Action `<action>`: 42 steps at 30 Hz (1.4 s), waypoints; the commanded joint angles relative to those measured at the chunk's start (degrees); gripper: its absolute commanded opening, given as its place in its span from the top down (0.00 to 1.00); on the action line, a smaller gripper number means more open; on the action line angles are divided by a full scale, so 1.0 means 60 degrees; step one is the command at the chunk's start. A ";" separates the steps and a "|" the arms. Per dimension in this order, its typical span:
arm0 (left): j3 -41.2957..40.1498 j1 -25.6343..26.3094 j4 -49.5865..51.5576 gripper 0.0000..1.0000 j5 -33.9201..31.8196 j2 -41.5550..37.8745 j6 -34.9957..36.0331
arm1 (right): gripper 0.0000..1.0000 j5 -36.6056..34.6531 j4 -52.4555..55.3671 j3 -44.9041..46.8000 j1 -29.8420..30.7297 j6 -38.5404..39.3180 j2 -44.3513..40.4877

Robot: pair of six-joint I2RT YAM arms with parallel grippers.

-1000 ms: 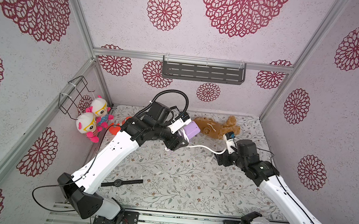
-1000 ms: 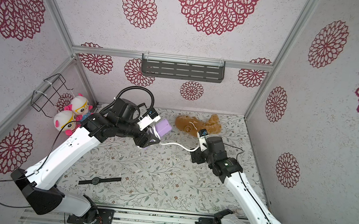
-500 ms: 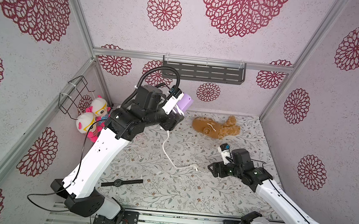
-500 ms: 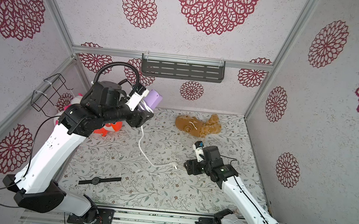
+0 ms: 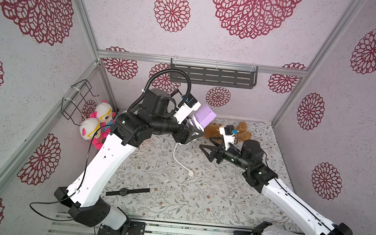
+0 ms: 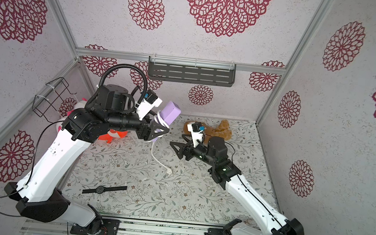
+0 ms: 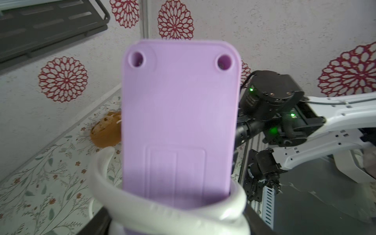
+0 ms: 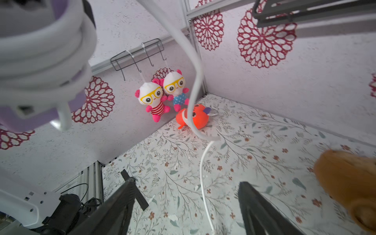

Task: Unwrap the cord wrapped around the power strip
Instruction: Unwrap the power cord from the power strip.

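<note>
Right gripper [image 5: 206,143] is higher now, wide and empty, close to the cord [image 5: 174,153] hanging beside it; left gripper [image 5: 193,129] holds the power strip [image 5: 204,117] tilted up.

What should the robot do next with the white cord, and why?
Probably the right claw should reach the hanging cord and close on it. The left claw holds the power strip up with loops around it, the plug dangles in the air, and the right claw is open and empty.
</note>
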State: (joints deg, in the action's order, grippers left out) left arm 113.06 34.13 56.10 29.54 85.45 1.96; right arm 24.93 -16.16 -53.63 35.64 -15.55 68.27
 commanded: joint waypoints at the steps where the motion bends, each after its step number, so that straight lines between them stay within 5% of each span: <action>1: 0.0054 -0.0009 -0.0652 1.00 0.1653 -0.0398 0.0174 | 0.15 -0.0136 -0.1897 -0.0526 0.0181 -0.0360 0.0455; 6: -0.0077 0.0008 -0.0630 1.00 0.2487 -0.0472 0.0259 | 0.16 -0.0697 -0.2619 -0.0856 0.0255 -0.0569 0.1235; 12: -0.0190 0.0045 -0.0591 1.00 0.2809 -0.0565 0.0034 | 0.30 -0.0184 -0.3769 -0.0939 0.0315 -0.1235 0.1890; 15: -0.0368 0.0045 -0.0564 1.00 0.2892 -0.0676 -0.0073 | 0.51 -0.0170 -0.3845 -0.0856 0.0311 -0.1147 0.1899; 20: -0.0700 0.0038 -0.0126 1.00 0.2597 -0.0912 0.0044 | 1.00 -0.0313 -0.2778 -0.0694 -0.0054 -0.0371 0.1403; 35: -0.0973 0.1012 0.3452 1.00 0.1585 0.0346 0.2154 | 1.00 -0.0277 0.2734 -0.3162 -0.1338 0.3410 0.0398; 42: -0.1516 0.1050 0.2845 1.00 -0.0242 0.0451 0.1340 | 1.00 -0.0671 0.4555 -0.3909 -0.1304 0.4601 -0.0227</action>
State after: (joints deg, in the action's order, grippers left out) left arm 104.25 39.79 75.68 33.39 88.40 11.27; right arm 21.93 6.02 -74.46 27.79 6.94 71.02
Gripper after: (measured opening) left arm 0.685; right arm 0.080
